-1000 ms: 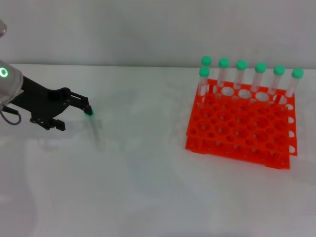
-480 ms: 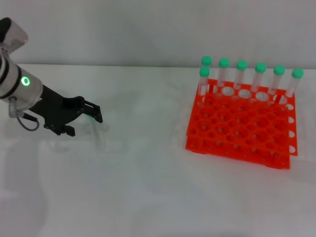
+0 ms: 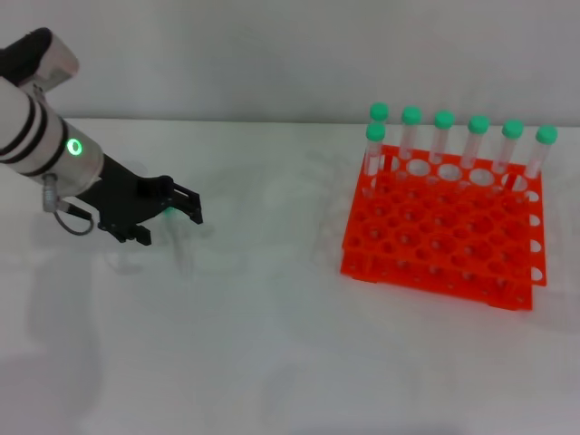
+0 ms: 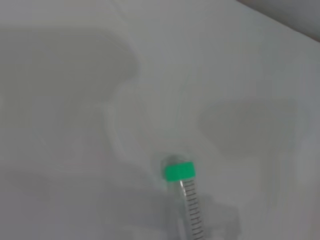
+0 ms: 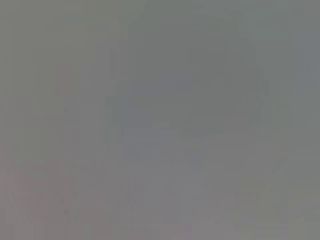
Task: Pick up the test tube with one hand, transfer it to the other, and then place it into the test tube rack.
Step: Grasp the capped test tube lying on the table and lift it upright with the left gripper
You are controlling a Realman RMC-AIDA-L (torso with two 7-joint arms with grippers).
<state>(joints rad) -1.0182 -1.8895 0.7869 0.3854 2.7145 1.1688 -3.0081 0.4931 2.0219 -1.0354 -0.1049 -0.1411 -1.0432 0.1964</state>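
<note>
A: Head view?
B: High, facing forward and down over the counter (image 3: 272, 344).
A: Left wrist view?
B: Close above that counter; shares the test tube (image 4: 187, 200). Right wrist view: blank grey.

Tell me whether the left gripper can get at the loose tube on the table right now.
Probably yes. The left gripper hangs right over the tube, which lies on bare table with nothing around it. The rack stands well off to the right.
</note>
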